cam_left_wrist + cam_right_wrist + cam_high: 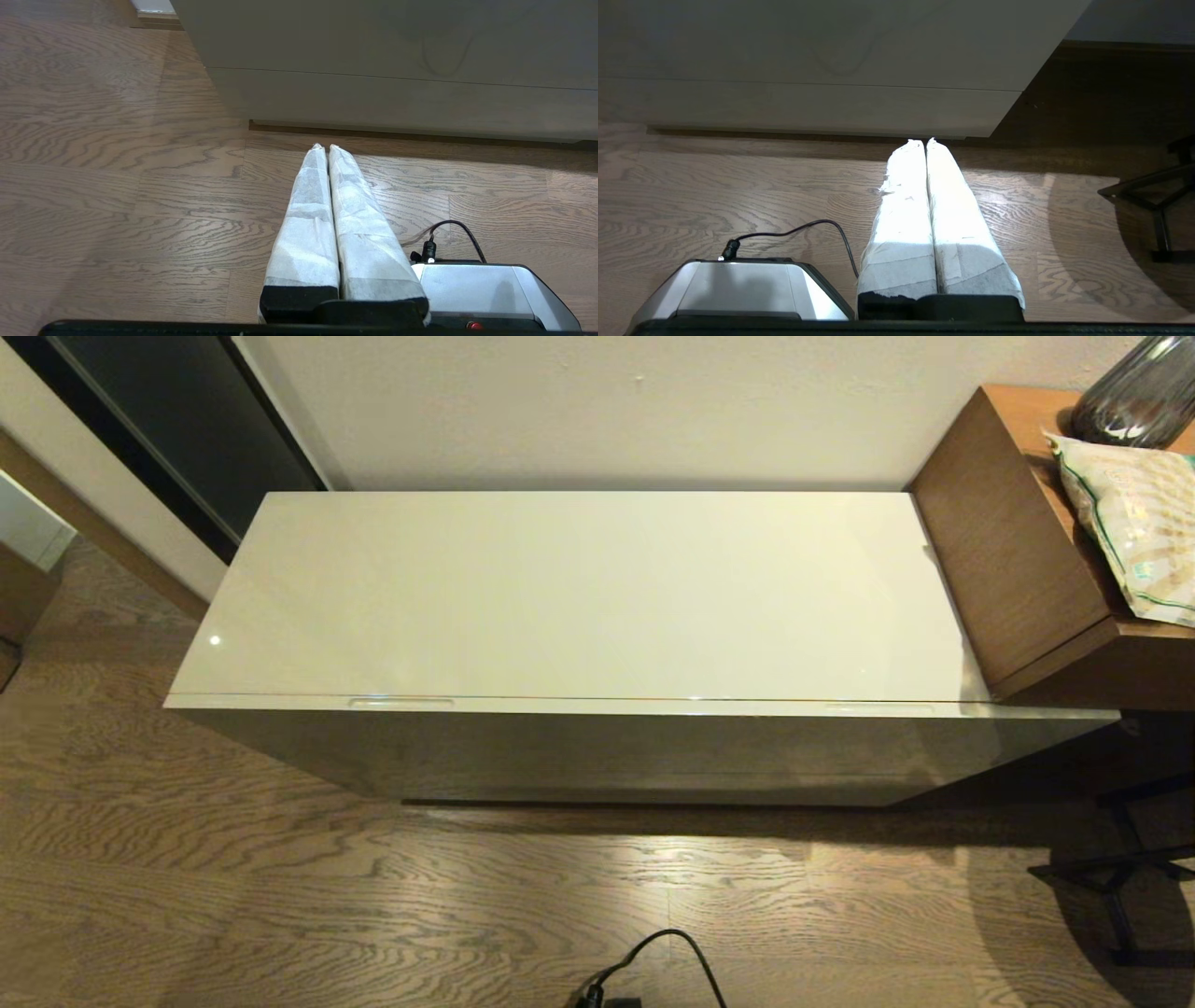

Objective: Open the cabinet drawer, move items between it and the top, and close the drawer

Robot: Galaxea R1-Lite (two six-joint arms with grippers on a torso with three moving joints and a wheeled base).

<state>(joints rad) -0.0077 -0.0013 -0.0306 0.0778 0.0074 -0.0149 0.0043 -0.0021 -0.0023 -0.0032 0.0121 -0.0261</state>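
Head view: cabinet drawer [644, 747] closed; left gripper [325, 148], right gripper [924, 142] fingers pressed together

Brown wooden unit [1013, 551] walls off the top's [579, 597] right end

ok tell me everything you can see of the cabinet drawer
The cabinet drawer is shut, its glossy grey-beige front running the full width of the low cabinet just under the cream top. Two narrow slot handles sit along its upper edge, one toward the left and one toward the right. A seam crosses the cabinet front lower down. Nothing touches it; both grippers hang low over the wooden floor.
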